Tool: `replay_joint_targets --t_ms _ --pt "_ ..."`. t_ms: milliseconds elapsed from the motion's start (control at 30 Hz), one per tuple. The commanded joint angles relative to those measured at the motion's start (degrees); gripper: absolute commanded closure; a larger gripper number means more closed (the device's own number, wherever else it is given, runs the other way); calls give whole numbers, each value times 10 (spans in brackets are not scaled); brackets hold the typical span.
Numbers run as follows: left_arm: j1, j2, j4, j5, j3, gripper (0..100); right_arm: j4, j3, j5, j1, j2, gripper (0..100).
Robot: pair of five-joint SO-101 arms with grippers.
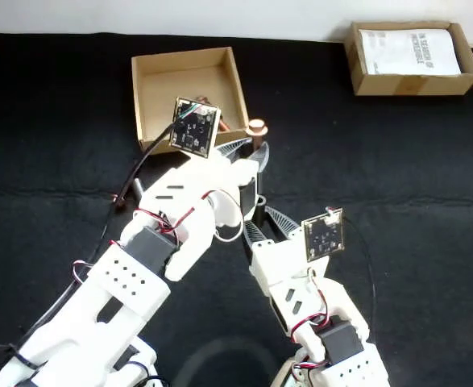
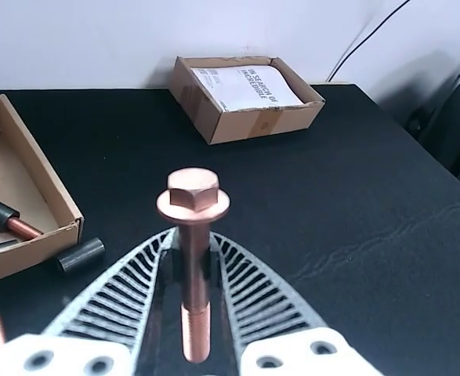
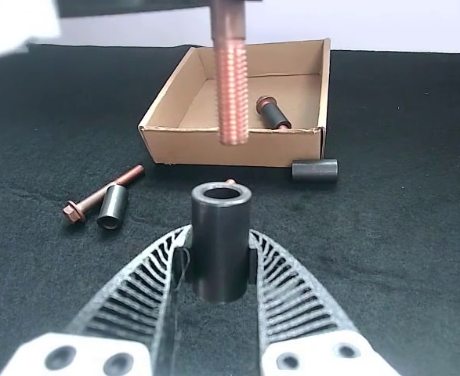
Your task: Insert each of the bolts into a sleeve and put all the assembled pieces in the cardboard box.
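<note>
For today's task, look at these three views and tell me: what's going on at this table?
The left gripper holds a copper bolt head up. Its threaded end hangs above a black sleeve, which the right gripper holds upright. The bolt is not yet inserted. One assembled piece lies in the cardboard box. Two loose bolts and two loose sleeves lie on the black table.

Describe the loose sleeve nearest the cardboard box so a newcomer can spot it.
Start at the open cardboard box holding an assembled piece. Just outside one of its corners, a short dark sleeve lies on its side. The other loose sleeve sits farther off, next to a copper bolt; this one lies alone.
</note>
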Motion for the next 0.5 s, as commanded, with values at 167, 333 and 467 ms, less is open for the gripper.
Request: replay_joint_targets --t_ms 167,333,467 --pt "7 -9 46 1 -36 992 -10 60 31 4 -7 991" --pt "7 -30 82 0 -32 992 -10 60 31 20 -7 991" --pt "10 -33 79 2 -7 992 -10 60 31 20 -7 991"
